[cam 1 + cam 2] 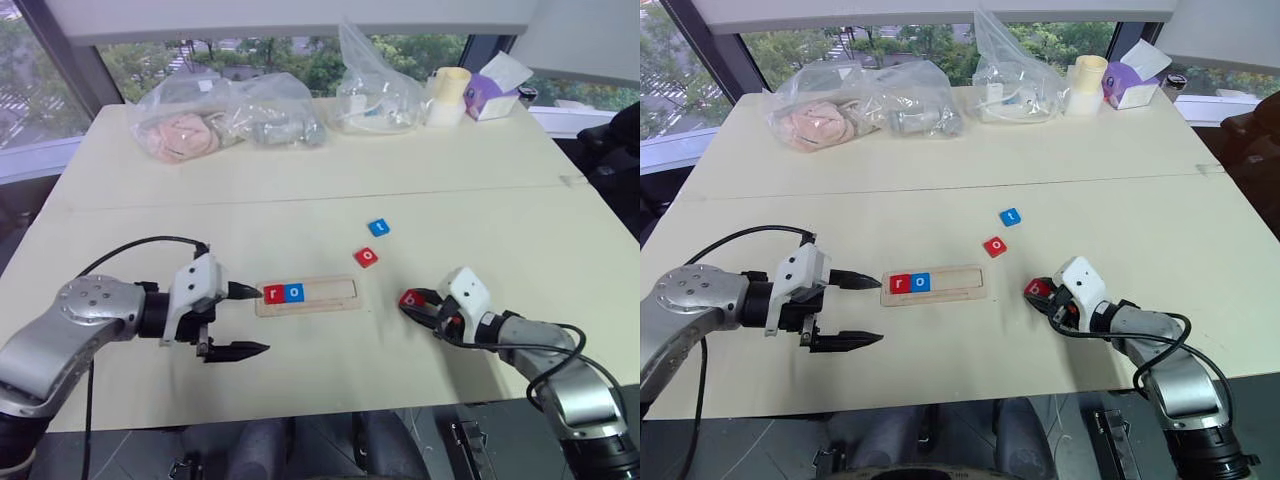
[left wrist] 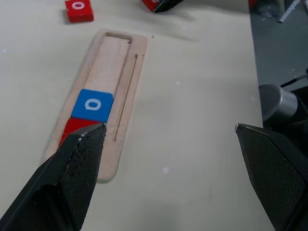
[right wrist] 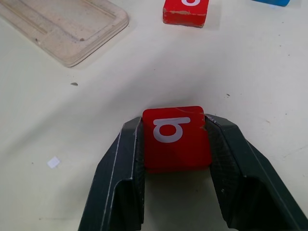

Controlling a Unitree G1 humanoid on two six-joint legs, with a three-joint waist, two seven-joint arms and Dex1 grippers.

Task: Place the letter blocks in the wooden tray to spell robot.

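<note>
Clamping a small red square tile with a white letter b (image 3: 176, 138) between its two black fingers, the right claw (image 1: 418, 303) sits low on the pale cream worktop (image 1: 300, 190), to the right of the long narrow pale wood tray (image 1: 308, 295). The tile's sides are pressed by both finger pads, and it appears to rest on the worktop surface.

The tray lies flat near the front edge of the worktop. At its left end sit a red tile with a white r (image 1: 274, 293) and, touching it on the right, a blue tile with a white o (image 1: 295, 293); the remaining slot is bare wood.

Beyond the tray's right end lie two loose tiles: a red tile with a white o (image 1: 366, 257) and, a little farther back, a blue tile with a white t (image 1: 378, 227). They are apart from each other and from the tray.

The left claw (image 1: 246, 320) is released, its fingers spread wide, grasping nothing. One fingertip (image 1: 245, 291) reaches the tray's left end; the other (image 1: 240, 350) hangs nearer the front edge.

Clear plastic bags (image 1: 225, 115), a roll of tape (image 1: 449, 95) and a purple tissue box (image 1: 492, 95) stand along the far side.
</note>
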